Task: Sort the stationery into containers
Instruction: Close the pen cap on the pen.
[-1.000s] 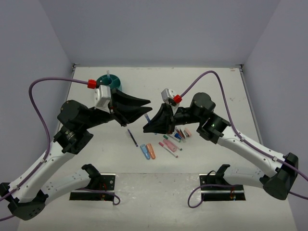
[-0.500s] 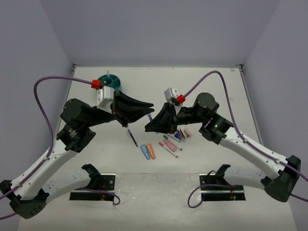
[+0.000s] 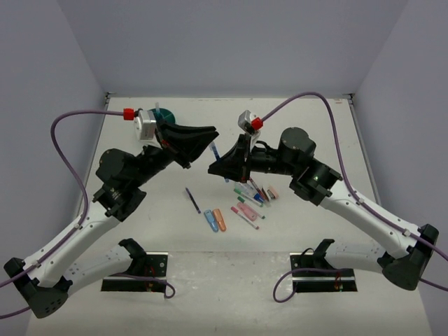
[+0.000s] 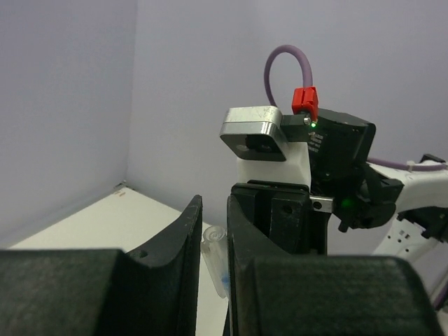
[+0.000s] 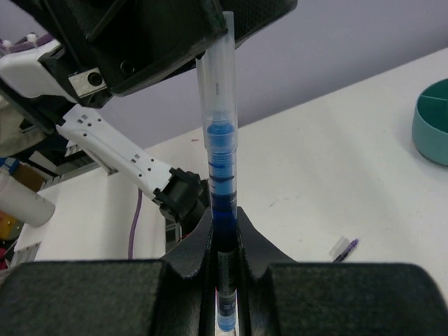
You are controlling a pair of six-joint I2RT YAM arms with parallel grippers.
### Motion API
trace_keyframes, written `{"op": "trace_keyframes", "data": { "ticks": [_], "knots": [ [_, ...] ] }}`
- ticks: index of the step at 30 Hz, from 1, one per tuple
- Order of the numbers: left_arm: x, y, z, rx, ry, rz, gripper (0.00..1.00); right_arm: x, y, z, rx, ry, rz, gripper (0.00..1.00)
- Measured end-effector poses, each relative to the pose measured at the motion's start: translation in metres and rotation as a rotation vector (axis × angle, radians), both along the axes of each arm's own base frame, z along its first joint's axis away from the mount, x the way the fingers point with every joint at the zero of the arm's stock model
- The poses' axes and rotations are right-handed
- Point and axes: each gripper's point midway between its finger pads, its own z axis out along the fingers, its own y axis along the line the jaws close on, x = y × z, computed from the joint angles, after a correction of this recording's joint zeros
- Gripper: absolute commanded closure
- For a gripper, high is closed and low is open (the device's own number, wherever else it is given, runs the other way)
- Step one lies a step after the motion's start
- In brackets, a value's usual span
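Sorting looked barely begun. Most of the stationery lay loose mid-tabletop, with a thin dark pen and two stubby pieces to its left. The tub sat far left, mostly hidden. One blue pen was held off the tabletop, pinched in the jaws of the right arm. Its clear end reached between the jaws of the left arm; whether those pressed it could not be told.
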Motion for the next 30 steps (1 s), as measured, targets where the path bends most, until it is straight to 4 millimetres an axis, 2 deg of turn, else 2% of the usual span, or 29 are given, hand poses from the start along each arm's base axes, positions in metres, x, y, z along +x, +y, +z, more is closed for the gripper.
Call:
{"op": "trace_keyframes", "data": {
  "ticks": [6,14,22,23,24,26,29,30],
  "knots": [
    [0.025,0.013,-0.002,-0.075,0.030,0.124,1.00,0.020,0.008,0.006,-0.066,0.069,-0.068,1.00],
    [0.036,0.036,0.012,-0.199,0.001,0.231,1.00,0.030,0.020,0.029,-0.166,0.132,-0.061,1.00],
    [0.034,0.036,0.001,-0.138,0.068,0.232,1.00,0.025,0.023,0.004,-0.155,0.126,0.030,1.00],
    [0.033,0.034,0.001,-0.118,0.081,0.225,0.98,0.024,0.023,0.003,-0.140,0.110,0.043,1.00],
    [0.032,0.032,0.001,-0.097,0.093,0.216,0.83,0.023,0.023,0.001,-0.125,0.094,0.056,1.00],
    [0.025,0.025,0.003,-0.050,0.113,0.177,0.64,0.017,0.018,0.000,-0.094,0.063,0.068,1.00],
    [0.012,0.015,0.006,0.010,0.125,0.112,0.59,0.009,0.011,0.004,-0.044,0.015,0.078,1.00],
    [0.009,0.012,0.003,0.031,0.133,0.092,0.52,0.007,0.010,0.009,-0.025,-0.005,0.081,1.00]
  ]
}}
